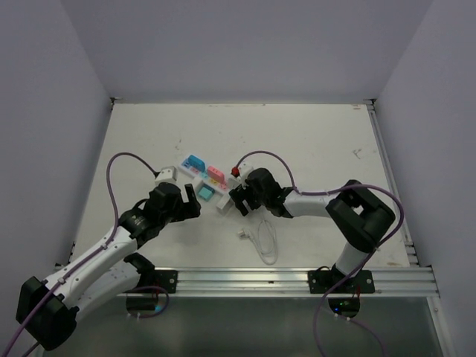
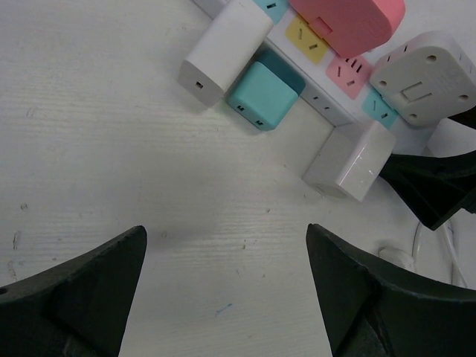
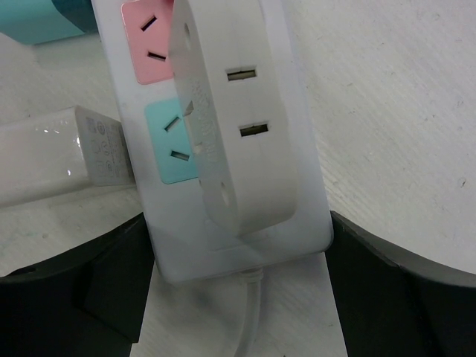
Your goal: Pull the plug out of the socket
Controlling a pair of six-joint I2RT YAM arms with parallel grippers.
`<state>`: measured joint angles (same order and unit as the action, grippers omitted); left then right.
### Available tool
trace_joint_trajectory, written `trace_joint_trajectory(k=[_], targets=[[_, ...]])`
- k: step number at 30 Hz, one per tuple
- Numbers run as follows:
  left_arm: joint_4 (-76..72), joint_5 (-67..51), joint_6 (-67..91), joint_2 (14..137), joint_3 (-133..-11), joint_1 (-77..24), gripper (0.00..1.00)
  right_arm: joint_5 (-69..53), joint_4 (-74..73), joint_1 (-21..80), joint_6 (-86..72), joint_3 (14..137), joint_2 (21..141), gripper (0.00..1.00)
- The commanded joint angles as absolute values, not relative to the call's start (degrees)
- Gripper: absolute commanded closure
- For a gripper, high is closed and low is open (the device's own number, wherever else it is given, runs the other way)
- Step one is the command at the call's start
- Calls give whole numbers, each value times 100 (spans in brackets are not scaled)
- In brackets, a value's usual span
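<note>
- white-walled enclosure around a pale matte tabletop (image 1: 312, 149); the long white rectangular power strip with coloured outlet faces (image 1: 199, 178), the socket, lies near its middle, long axis diagonal from far-left to near-right
- right gripper (image 3: 238, 223) straddles the socket's end where the thin white cord (image 3: 249, 312) leaves, fingers spread apart on either flank; the socket runs straight away from it
- flat white rounded adapter plug with two slots (image 3: 238, 111) sits on that end of the socket, between those fingers
- left gripper (image 2: 225, 238) is spread too, over bare table beside the socket's near long side, farther from that plug
- right arm holds the socket, leaving the pull to the left arm, likely away from the socket face
</note>
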<state>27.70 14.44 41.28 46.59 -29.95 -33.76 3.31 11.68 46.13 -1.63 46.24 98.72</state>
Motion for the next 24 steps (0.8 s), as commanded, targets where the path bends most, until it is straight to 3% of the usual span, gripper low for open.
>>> trace_joint_trajectory(k=[1,2,5,11,15,24], targets=[[2444,1196,3894,4825,-2918,-3331,8,545,1424,4632,-246,4579,9765,37],[2417,1117,3850,4938,-2927,-3331,7,571,1363,4641,-333,4579,9669,47],[2268,854,3701,5141,-2953,-3331,6,624,1205,4623,-500,4483,9414,64],[1697,440,3481,5265,-3050,-3366,6,597,976,4614,-1229,4342,9053,90],[1170,360,3410,5308,-3041,-3550,7,720,704,4605,-1704,4333,8991,99],[97,1292,3024,5941,-2778,-4781,6,624,730,4605,-2478,3929,8781,100]])
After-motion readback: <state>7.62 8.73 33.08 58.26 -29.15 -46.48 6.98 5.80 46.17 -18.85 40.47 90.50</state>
